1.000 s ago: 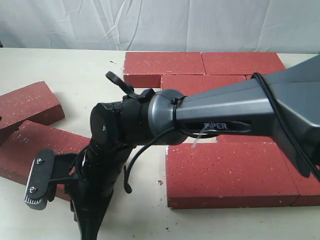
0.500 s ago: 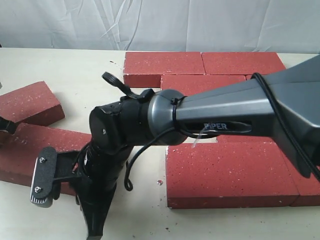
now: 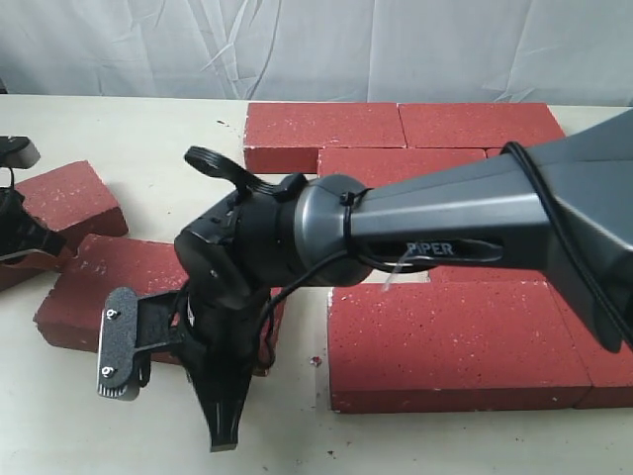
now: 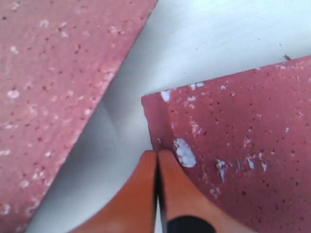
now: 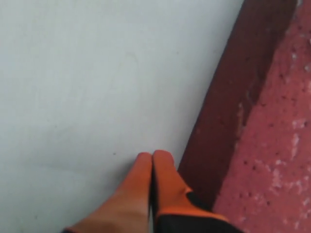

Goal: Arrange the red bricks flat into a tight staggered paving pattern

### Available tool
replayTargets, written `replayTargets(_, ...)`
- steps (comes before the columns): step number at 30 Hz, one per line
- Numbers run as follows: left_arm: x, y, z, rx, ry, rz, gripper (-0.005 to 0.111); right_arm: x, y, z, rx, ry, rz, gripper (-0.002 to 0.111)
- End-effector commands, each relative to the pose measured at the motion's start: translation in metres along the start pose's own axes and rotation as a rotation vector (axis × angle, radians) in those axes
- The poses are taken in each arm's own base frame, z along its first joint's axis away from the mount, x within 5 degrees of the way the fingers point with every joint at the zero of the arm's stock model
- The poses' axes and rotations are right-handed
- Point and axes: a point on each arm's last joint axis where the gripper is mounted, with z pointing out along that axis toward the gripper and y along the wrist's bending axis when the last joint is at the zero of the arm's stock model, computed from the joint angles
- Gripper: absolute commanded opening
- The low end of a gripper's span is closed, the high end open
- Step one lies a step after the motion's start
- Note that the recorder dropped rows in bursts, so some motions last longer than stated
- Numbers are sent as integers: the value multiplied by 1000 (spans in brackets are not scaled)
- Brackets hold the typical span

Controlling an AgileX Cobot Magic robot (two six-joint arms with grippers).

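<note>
Two loose red bricks [image 3: 69, 203] lie askew left of the laid rows [image 3: 450, 341]; with left end effector [image 4: 157, 156] and right end effector [image 5: 152, 158] both pinched together empty, you're likely nudging, so next slide the nearer brick [image 3: 99, 287] flush.

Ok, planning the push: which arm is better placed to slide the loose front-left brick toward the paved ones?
Left, probably: the left pincer sits shut at the loose brick's chipped corner. The right pincer, shut near the table, stands at the loose brick's front side.
</note>
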Motion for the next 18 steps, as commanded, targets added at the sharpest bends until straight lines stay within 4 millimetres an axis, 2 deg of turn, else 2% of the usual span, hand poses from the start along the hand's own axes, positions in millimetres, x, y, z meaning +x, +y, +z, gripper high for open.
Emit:
replayTargets(1, -4, -5, 3, 6, -11, 15, 0, 4, -8, -7, 71, 48, 1, -1)
replayTargets(12, -5, -4, 3, 1, -14, 21, 0, 22, -26, -10, 120, 106, 57, -1)
replayTargets(14, -6, -4, 2, -5, -17, 25, 0, 23, -25, -14, 110, 119, 60, -1)
replayTargets(18, -5, -3, -11, 2, 38, -3, 0, 28, -20, -39, 78, 169, 72, -1)
